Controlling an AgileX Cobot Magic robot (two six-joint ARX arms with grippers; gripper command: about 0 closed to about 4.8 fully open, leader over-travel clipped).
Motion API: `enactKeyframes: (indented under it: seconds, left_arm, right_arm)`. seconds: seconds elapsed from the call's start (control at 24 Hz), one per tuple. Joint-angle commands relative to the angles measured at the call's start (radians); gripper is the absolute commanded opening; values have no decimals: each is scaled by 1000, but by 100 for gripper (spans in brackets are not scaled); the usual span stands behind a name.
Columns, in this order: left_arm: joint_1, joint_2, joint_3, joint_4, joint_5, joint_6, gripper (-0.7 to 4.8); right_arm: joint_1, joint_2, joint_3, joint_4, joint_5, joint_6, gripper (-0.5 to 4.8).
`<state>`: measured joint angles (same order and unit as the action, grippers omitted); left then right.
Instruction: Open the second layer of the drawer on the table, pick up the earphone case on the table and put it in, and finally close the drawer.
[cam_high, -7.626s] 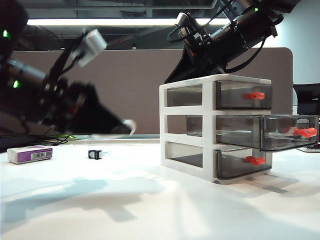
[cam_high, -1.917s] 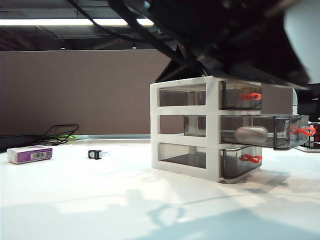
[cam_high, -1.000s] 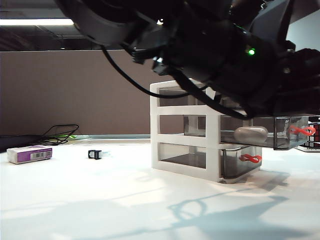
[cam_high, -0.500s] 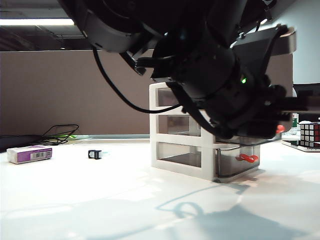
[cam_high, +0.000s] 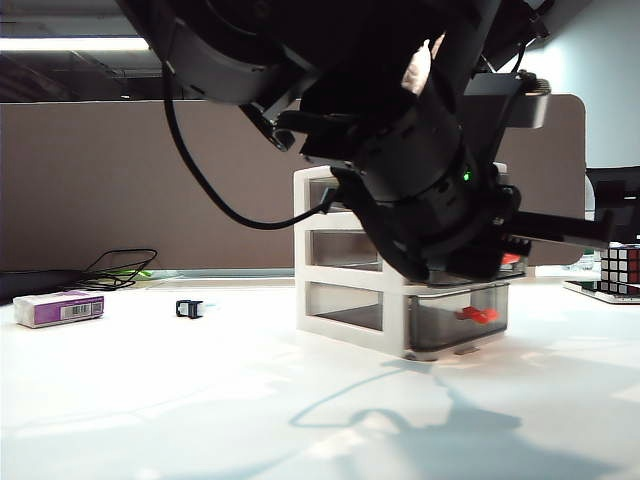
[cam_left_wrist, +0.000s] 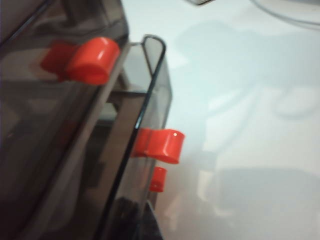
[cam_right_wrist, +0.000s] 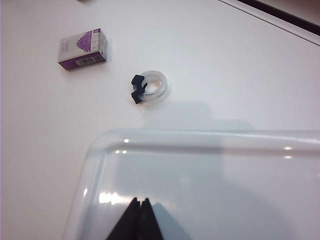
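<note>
The small white-framed cabinet of three smoky grey drawers (cam_high: 400, 300) shows red-orange handles (cam_left_wrist: 160, 145) just beside the closed, empty left gripper (cam_left_wrist: 132, 220). The right gripper (cam_right_wrist: 138, 220), fingertips pressed together, rests above the cabinet's clear top.

Bulky black arm (cam_high: 420, 190), glossy rounded housings, looping black cable (cam_high: 200, 180), small green light (cam_high: 466, 177).

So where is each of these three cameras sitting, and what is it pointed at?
Exterior view: low at table level, facing the drawer; dark arms fill the top.
Left wrist view: on the left arm, close against the drawer fronts and red handles; left gripper barely shows.
Right wrist view: on the right arm, looking down at the purple box; shut right gripper shows.
Shared: exterior and right wrist both show the purple box.
</note>
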<state>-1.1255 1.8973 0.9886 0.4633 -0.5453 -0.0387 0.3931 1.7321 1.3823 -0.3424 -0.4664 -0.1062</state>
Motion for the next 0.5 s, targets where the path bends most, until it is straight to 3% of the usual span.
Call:
enactKeyframes:
  seconds: [0.04,0.25,0.42,0.46,0.5]
  left_arm:
    - [2,-2,3,-30,-101,4,-6]
    - [2,-3,3,-34,-247,3,-6]
    - [33,-11,3,-21,-169,-43,-6]
    - [51,-24,3,-24,-65,-47,-6]
    - [56,-29,3,-28,-25,-47,-6]
  right_arm:
    - [-4,-4,4,-25,5,-7,-5]
    - [-4,-4,4,-31,4,-7,-5]
    - [-4,-4,4,-58,2,-27,-5]
    - [-4,-4,4,-65,1,-29,-5]
    - [-4,-3,4,-64,1,-29,-5]
